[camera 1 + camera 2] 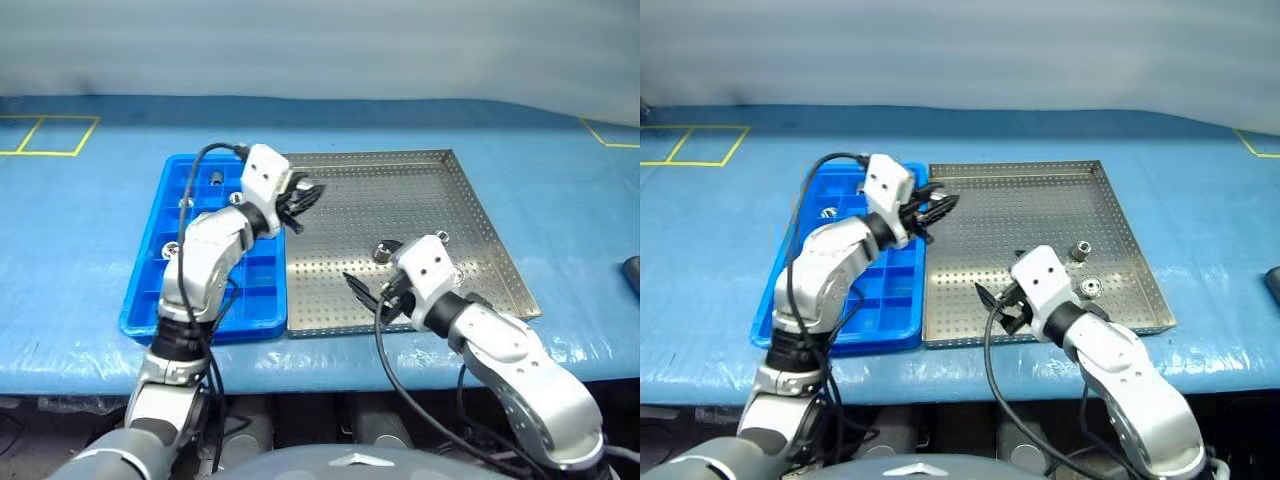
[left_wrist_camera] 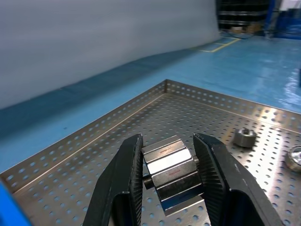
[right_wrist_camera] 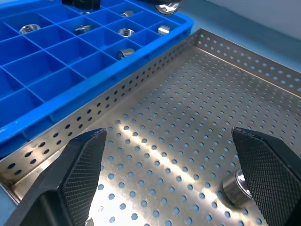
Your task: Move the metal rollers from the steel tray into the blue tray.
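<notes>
blue table cover (image 1: 560, 190) | yellow tape lines (image 1: 50, 135) far left | grey backdrop (image 1: 320, 45) behind

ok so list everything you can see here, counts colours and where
steel tray: one, silver-grey, perforated, on the table right of the blue tray
blue tray: one, bright blue, gridded compartments, left of the steel tray
metal rollers: silver; three loose on the steel tray, one in the left gripper, at least five in blue tray compartments
table: one, blue covering, yellow tape marks at the far corners
dark object: one, at the table's right edge, cannot tell what
left gripper: shut on a roller, above the steel tray's left edge
right gripper: open, over the steel tray's near part
</notes>
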